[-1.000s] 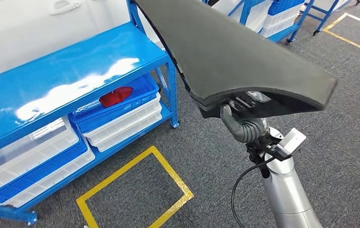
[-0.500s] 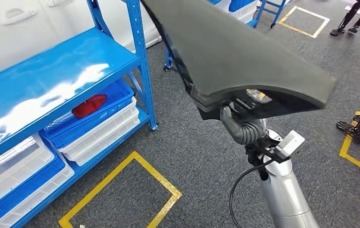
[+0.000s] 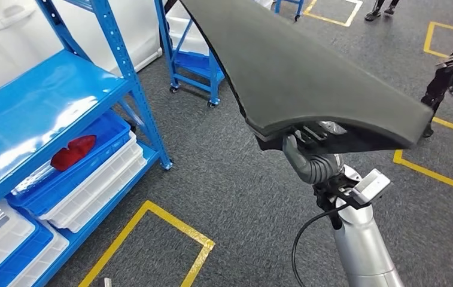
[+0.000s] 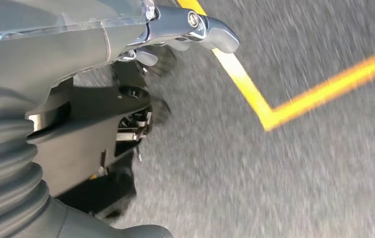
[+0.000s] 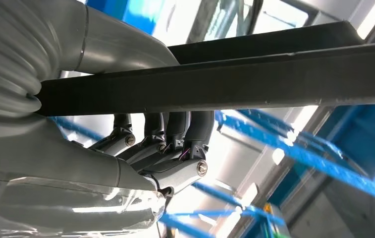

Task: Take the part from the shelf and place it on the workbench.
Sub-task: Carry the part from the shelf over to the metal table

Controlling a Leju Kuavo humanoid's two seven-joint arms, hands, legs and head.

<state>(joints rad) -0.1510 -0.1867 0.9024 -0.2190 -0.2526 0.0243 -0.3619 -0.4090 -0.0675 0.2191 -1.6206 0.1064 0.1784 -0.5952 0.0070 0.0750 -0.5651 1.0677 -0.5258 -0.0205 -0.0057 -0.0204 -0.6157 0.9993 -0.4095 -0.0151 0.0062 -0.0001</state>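
Part [image 3: 307, 66], a long dark panel, rides high over grey floor, clear of the shelf [image 3: 38, 107] on the left. Left hand [image 4: 140, 54]: can't tell its finger state. Right hand [image 5: 150, 148] holds the part's near edge, thumb above, fingers curled beneath. Risk: the long overhang could lever out of that one-edge grip or clip a shelf post while walking.

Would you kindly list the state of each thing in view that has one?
Part: off the shelf, held up by the right robot hand.
Left robot hand: hanging over the floor, state unclear.
Shelf: top bare.
Blue bin: holds a red piece.
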